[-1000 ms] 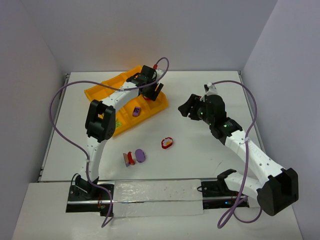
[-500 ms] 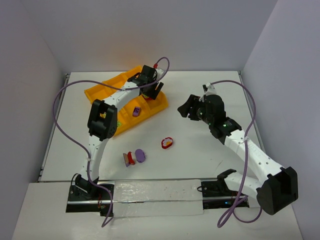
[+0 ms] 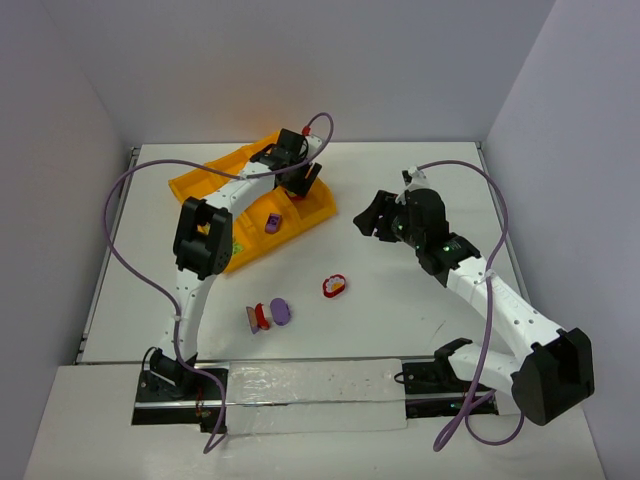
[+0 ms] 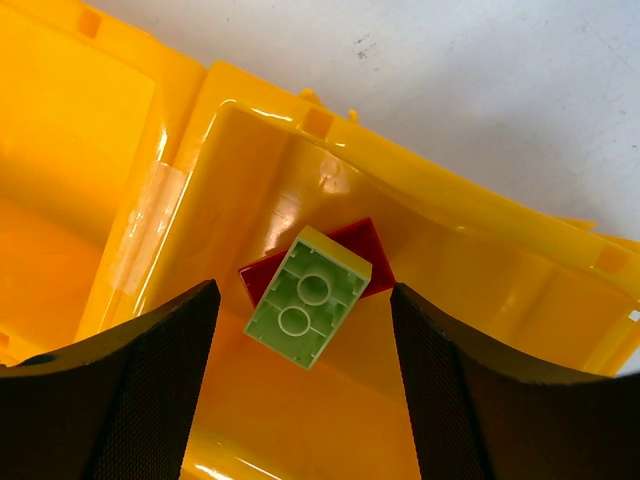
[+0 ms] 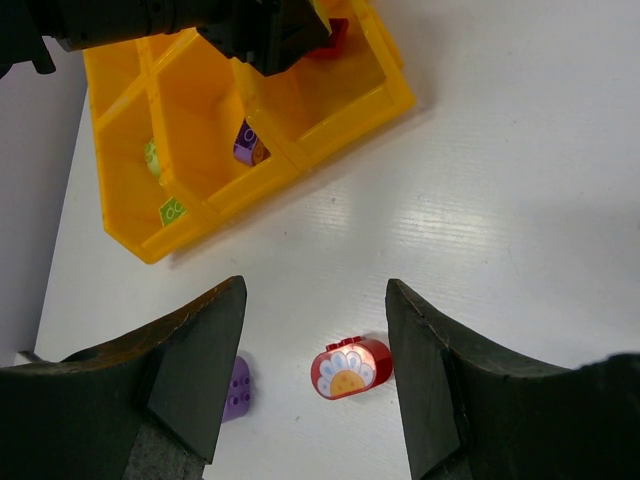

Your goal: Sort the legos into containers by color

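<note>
On the counter [image 3: 400, 320], left side: orange-yellow tray [image 3: 195, 183], six cells. The left gripper [image 3: 302, 183] hangs over the cell at the tray's far right-hand end, jaws spread, pinching nothing. Between them in the wrist view: a yellow-green lego [image 4: 307, 297] lying skewed on a red lego [image 4: 365, 245], both inside that cell. Two colours in one cell, so I read the step as pulling the green off.

To do it well: square the jaws to the green's sides, close above the red, lift straight up clear of the divider walls [image 4: 195, 130]. Can't tell if the two are clicked together.

Green is small, rectangular, two circles on its upward face. Red is glossy, mostly covered.

Mid-counter: a red-purple cluster [image 3: 267, 315], then a red rounded lego [image 3: 335, 287] with a flower print. The right gripper [image 3: 371, 220] hovers behind and to the right of it, jaws spread, empty.
</note>
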{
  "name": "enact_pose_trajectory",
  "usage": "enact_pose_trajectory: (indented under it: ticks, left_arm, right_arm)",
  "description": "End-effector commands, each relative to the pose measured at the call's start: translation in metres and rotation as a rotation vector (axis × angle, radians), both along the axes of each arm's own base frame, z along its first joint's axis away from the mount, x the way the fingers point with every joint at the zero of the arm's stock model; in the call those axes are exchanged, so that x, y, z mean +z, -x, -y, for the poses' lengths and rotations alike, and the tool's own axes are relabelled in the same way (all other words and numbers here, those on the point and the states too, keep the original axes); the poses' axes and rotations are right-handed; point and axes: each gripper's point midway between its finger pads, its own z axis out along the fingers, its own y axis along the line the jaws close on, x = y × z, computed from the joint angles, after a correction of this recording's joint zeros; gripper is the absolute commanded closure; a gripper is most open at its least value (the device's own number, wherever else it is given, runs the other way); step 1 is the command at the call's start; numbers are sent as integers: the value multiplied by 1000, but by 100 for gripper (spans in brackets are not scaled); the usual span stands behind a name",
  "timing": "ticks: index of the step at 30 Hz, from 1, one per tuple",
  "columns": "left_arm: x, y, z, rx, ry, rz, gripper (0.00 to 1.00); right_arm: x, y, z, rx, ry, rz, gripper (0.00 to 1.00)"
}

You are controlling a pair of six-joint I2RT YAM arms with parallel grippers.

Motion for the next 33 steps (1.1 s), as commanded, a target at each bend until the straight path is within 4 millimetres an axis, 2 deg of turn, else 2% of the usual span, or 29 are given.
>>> enact_pose_trajectory:
  ticks: [1,9,18,26,29,33]
  left_arm:
    - [8,-9,11,-35,42,24,25]
    - [-3,-8,12,-37,40,6,30]
    - [4,-9,13,-29,52,17,47]
    - [44,-9,21,-37,74,90,71]
    - [56,-7,23,-37,75,107,73]
    - [83,-1,26,-39,78,146,74]
  right_arm:
    - [15,-7,1,-1,-3,46,34]
    - [13,-6,1,-3,2,40,34]
    - [15,-8,1,-8,0,45,34]
    - [14,-7,1,-4,-4,42,34]
    - [15,-6,0,-1,-8,45,34]
    - [16,-5,1,-3,-14,47,35]
